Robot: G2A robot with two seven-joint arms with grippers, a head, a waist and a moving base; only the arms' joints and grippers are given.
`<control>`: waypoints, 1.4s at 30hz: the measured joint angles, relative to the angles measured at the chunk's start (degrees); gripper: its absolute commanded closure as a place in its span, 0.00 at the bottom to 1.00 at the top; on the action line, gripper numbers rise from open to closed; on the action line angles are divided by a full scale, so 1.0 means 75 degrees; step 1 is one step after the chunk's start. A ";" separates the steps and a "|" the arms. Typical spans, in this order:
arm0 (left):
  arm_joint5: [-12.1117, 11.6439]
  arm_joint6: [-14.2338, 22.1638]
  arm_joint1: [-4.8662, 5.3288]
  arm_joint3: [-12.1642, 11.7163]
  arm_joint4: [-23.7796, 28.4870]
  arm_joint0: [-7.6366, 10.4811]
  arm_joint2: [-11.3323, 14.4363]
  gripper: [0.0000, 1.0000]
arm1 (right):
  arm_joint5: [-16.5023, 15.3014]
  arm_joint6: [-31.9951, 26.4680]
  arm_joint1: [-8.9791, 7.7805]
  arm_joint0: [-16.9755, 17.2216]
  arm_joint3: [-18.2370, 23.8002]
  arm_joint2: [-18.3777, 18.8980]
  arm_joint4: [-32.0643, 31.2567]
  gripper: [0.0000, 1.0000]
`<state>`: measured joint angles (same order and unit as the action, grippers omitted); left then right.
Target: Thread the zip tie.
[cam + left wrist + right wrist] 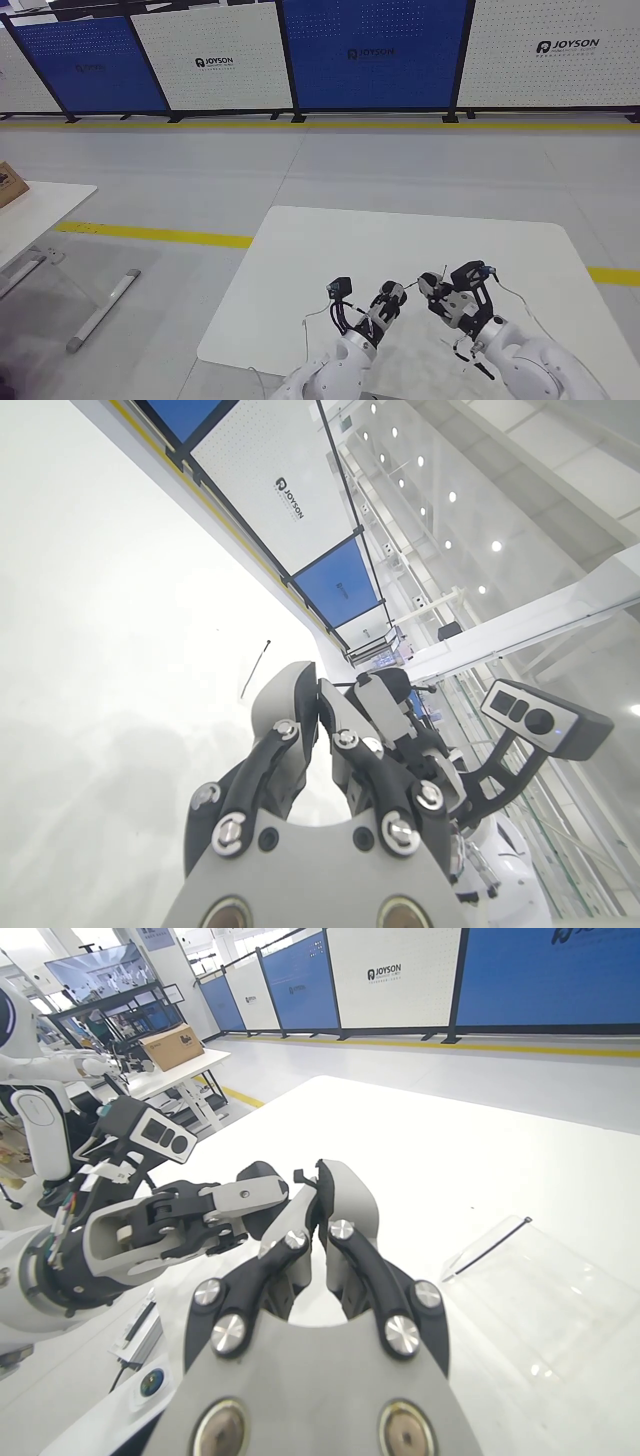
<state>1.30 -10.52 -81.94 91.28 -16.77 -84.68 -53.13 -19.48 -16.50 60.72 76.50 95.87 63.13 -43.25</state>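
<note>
The right claw (316,1188) is pinched tight on the black zip tie (299,1174), up over the white surface (450,1153), with the left claw (317,690) squeezed closed beside it; the tie looks light, thin and bendy, so hold it near its ends.

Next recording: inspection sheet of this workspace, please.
Surface: white table, flat.
Job's things: zip tie end pokes from right hand; spare zip tie lies on clear sheet.
Clutter: small flat device near the table's edge.
Hands: left hand shut, right hand shut on the zip tie, tips nearly meeting.
Cables: coloured wires at the left wrist.
Surroundings: blue and white panels, yellow floor line, second table.
</note>
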 measured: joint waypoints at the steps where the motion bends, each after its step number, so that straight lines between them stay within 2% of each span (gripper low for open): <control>1: -0.0010 -0.0011 -0.0001 0.0001 0.0013 -0.0002 0.0001 1.00 | 0.0000 -0.0008 0.0000 -0.0002 -0.0001 -0.0001 0.0009 0.00; 11: 0.0050 -0.0208 -0.0046 -0.0002 0.0381 0.0038 -0.0029 1.00 | 0.0001 -0.0019 -0.0040 0.0060 0.0024 0.0067 0.0056 0.00; 16: 0.0063 -0.0426 -0.0080 0.0087 0.0817 0.0047 -0.0145 1.00 | 0.0001 0.0074 -0.0088 0.0209 -0.0075 0.0217 0.0031 0.00; 20: 0.0010 -0.0417 -0.0084 0.0111 0.0936 0.0033 -0.0166 1.00 | 0.0001 0.0165 -0.0132 0.0348 -0.0188 0.0392 -0.0012 0.00; 26: 0.0015 -0.0402 -0.0083 0.0104 0.0934 0.0033 -0.0166 1.00 | 0.0005 0.0171 -0.0131 0.0347 -0.0188 0.0395 -0.0020 0.00; 28: 0.0024 -0.0364 -0.0083 0.0110 0.0991 0.0026 -0.0177 1.00 | 0.0143 0.0220 -0.0125 0.0352 -0.0172 0.0398 -0.0170 0.00; 30: 0.0027 -0.0185 -0.0087 0.0192 0.1265 -0.0015 -0.0193 1.00 | 0.0326 0.0314 -0.0108 0.0340 -0.0162 0.0383 -0.0393 0.00; 33: 0.0132 0.0343 -0.0065 0.0429 0.1857 -0.0086 -0.0331 1.00 | 0.0498 0.0282 -0.0097 0.0231 -0.0208 0.0328 -0.0944 0.00; 37: 0.0362 0.0895 -0.0027 0.0747 0.2362 -0.0162 -0.0479 1.00 | 0.0625 -0.0113 -0.0068 0.0010 -0.0300 0.0109 -0.1704 0.00; 42: 0.0381 0.0849 -0.0024 0.0821 0.2441 -0.0163 -0.0533 1.00 | 0.0704 -0.0268 -0.0055 -0.0055 -0.0330 0.0060 -0.1808 0.00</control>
<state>4.16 -4.16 -82.12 97.43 1.54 -85.90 -57.12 -14.21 -18.51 60.30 76.08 93.39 63.58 -56.81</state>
